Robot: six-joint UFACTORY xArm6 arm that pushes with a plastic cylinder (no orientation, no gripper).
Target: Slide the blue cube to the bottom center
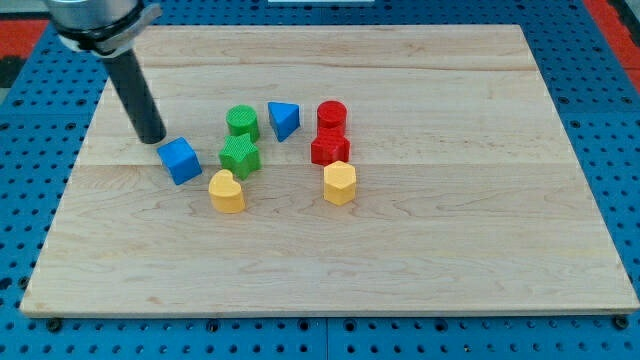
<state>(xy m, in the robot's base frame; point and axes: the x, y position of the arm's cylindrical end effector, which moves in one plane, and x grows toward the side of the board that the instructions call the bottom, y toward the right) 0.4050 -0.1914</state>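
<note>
Blue cube (180, 160) sits left of centre on the pale wooden board (450, 260), my tip (153, 139) just beside its upper-left corner, apparently placed to shove it toward the view's bottom. No fingers here, only a rod. A yellow block (227, 192) stands near its path. Blue pegboard (40, 100) surrounds the board.
</note>
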